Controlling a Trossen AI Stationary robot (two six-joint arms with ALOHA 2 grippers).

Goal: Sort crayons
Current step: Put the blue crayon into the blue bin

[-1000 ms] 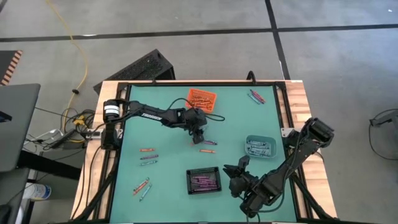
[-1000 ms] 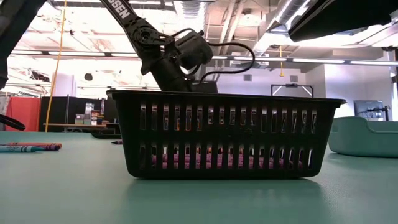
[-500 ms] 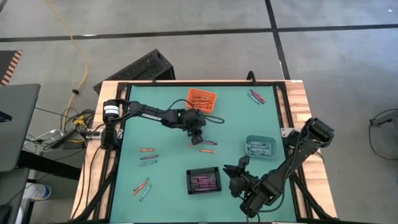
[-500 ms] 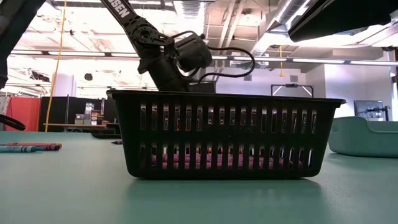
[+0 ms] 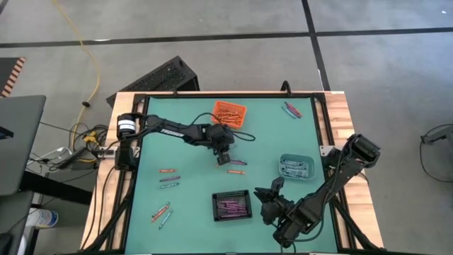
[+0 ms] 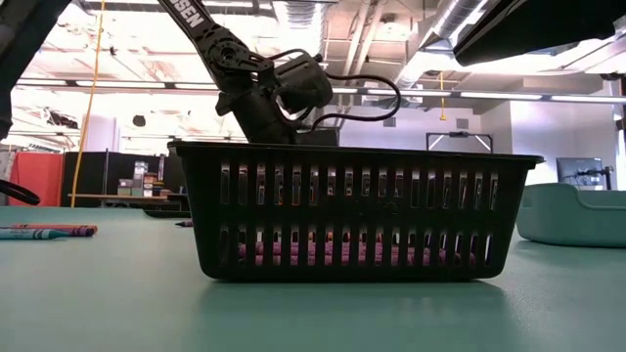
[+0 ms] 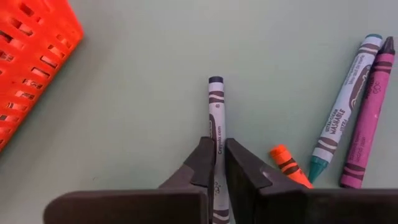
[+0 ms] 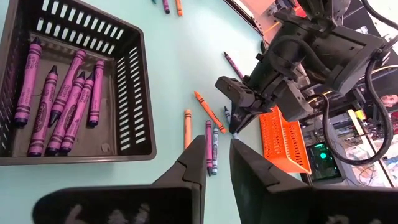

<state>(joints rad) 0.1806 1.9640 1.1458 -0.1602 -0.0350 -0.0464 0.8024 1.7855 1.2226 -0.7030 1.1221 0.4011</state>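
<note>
While the left arm reached across the teal table (image 5: 191,191), the left gripper (image 7: 217,163) stood clamped on a grey-blue crayon (image 7: 216,124), the stick pinched between both fingers with its dark tip projecting forward over the mat. In the overhead view that gripper (image 5: 224,157) sat low near the table's middle, just in front of the orange bin (image 5: 229,112), which held orange crayons.

Beside the held crayon on the mat lay an orange crayon (image 7: 287,163), a teal-tipped crayon (image 7: 343,106) and a purple crayon (image 7: 368,112), the last two lying side by side and touching.

The right gripper (image 8: 215,155) waited at the near right of the table, beside the black bin (image 5: 232,205). Its fingers stood nearly together with only a narrow gap and nothing between them. The black bin held several purple crayons (image 8: 62,102) lying roughly parallel. The teal bin (image 5: 296,167), near the right edge, contained blue-grey crayons.

Loose crayons remained in three places: a small group at the left side (image 5: 168,178), three near the front left corner (image 5: 161,212), and a few at the far right corner (image 5: 290,109).
</note>
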